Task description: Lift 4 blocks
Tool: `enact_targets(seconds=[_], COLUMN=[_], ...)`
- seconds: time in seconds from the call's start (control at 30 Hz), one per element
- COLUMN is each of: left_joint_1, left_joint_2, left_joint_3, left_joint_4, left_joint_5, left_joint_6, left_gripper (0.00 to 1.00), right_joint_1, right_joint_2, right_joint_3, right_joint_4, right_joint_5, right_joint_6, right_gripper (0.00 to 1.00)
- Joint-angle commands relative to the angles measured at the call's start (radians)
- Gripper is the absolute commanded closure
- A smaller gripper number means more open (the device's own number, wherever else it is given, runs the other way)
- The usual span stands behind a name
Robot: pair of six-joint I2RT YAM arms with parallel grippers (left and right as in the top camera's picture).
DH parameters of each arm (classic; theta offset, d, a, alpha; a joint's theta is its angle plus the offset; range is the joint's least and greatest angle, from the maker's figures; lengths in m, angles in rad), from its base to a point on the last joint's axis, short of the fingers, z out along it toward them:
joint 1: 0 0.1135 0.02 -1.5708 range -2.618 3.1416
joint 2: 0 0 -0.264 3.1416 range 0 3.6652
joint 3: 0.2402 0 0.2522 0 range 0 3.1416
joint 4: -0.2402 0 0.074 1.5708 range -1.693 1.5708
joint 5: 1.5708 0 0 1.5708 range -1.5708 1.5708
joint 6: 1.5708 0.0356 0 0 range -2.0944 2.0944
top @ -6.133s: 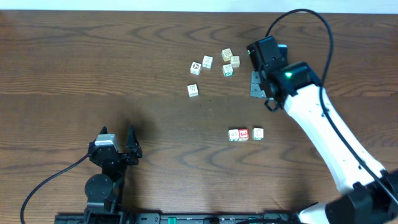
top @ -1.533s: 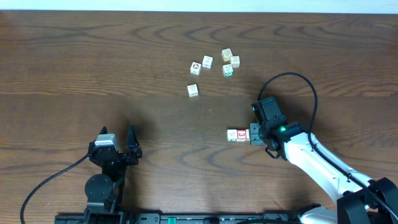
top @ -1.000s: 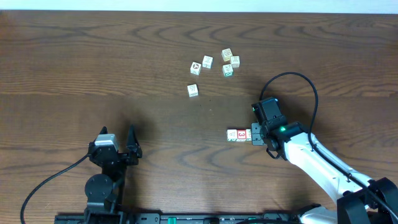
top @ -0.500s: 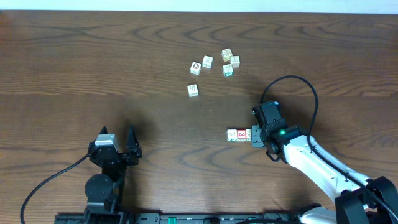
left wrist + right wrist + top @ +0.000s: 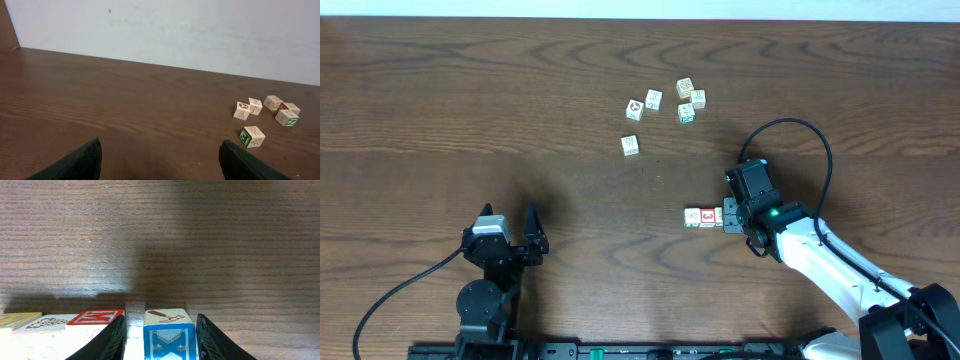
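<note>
Between right gripper (image 5: pixel 158 326) fingers — blue block (image 5: pixel 168 340), jaws slightly clear of it; row (image 5: pixel 700 216) extends left; left gripper (image 5: pixel 159 156) wide, well apart.

Dark wood-grain table (image 5: pixel 460 90) fills my overhead view. Upper centre of the frame I see five pale blocks (image 5: pixel 685 88) in a loose cluster. A sixth pale block (image 5: pixel 630 145) lies alone, down-left of them. In the left wrist view one side of it is green. Lower, right of centre, there is a short row: white-faced block (image 5: pixel 694 216) touching red-faced block (image 5: pixel 709 215). The blue-faced block (image 5: pixel 167 330) comes next, with a small gap showing in the right wrist view.
</note>
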Motion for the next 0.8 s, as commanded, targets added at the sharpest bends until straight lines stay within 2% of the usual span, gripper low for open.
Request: enact_targets(seconds=[0.0,0.37,0.57,0.7,0.77], left_joint_1=[0.006,0.006,0.006,0.006,0.006], left_joint_2=[-0.005,-0.005,-0.005,-0.005,-0.005], left_joint_3=[-0.018,-0.018,-0.018,-0.018,-0.018], left_joint_4=[-0.041,-0.041,-0.041,-0.041,-0.041], left_joint_5=[-0.023,-0.023,-0.023,-0.023,-0.023], left_joint_6=[-0.001,-0.001,-0.001,-0.001,-0.001], left_gripper=[0.25,0.25,0.25,0.25,0.25], right_joint_1=[-0.004,-0.011,-0.066,-0.112,-0.139], right_joint_2=[0.003,0.0,-0.001,-0.001,-0.001], right_joint_3=[0.027,0.056,0.068,0.102,0.117], right_joint_4=[0.002,-0.024,-0.032,-0.06,-0.071], right_joint_5=[0.0,0.024,0.03,0.03,0.029], right_joint_6=[0.009,0.008,0.009,0.009,0.009], right_gripper=[0.58,0.57,0.58,0.64,0.73])
